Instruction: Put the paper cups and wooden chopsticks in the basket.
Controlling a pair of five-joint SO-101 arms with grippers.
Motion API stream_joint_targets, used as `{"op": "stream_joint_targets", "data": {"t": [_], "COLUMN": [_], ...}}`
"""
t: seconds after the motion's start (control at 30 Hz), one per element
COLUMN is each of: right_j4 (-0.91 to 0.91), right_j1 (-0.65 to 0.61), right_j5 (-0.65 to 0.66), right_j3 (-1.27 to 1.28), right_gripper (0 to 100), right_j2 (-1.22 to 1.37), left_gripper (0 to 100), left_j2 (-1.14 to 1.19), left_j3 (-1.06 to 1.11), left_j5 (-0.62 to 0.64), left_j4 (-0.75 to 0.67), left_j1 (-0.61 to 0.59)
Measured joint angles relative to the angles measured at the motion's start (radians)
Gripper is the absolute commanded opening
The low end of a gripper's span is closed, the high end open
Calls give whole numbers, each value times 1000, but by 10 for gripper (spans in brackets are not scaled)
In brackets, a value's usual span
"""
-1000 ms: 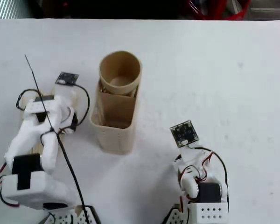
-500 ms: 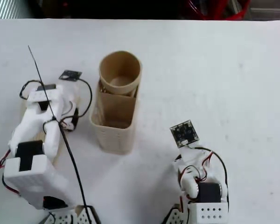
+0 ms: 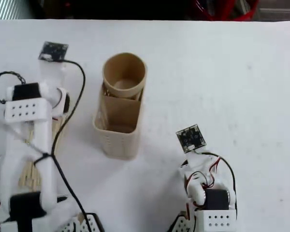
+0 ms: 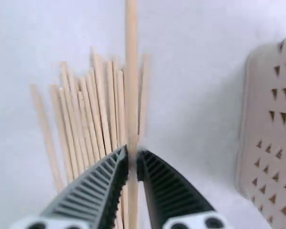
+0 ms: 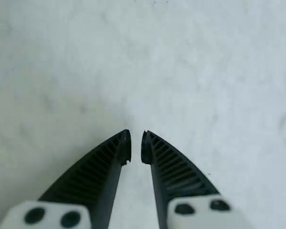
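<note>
One left gripper (image 4: 132, 155), dark ribbed jaws pinched narrow on a single pale wooden chopstick (image 4: 131, 71). The stick runs straight out from between the fingertips and crosses over the heap below.

One loose pile of pale wooden chopsticks (image 4: 90, 114) lies flat on the white table (image 4: 190, 57). The sticks are roughly parallel and slightly fanned. There are more than ten, but they overlap too much for an exact count. In the high view the heap lies under the left arm (image 3: 26, 140), beside the basket and not touching it.

One beige perforated plastic basket (image 3: 118, 142), oblong, stands at mid-table between the two arms.

One tan paper cup (image 3: 124, 72) stands upright and mouth up in the far end of the basket. An inner ring shows inside it, and whether that is a second nested cup cannot be told. The near end of the basket holds nothing visible.

One right gripper (image 5: 136, 143), its jaws drawn almost together with a slim gap and holding nothing. It hangs over bare table, on the near side, well apart from the basket.
</note>
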Motion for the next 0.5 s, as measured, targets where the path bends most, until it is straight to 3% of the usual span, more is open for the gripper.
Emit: {"op": "stream_joint_targets", "data": {"t": [0.23, 0.5], "right_j4": [0, 0], "right_j1": [0, 0], "right_j5": [0, 0], "right_j3": [0, 0], "right_gripper": [53, 53], "right_j2": [0, 0], "left_gripper": [23, 23], "left_j2": [-232, -402], "left_j3": [-109, -331], "left_j5": [29, 60], "left_j4": [91, 25], "left_j1": [150, 390]}}
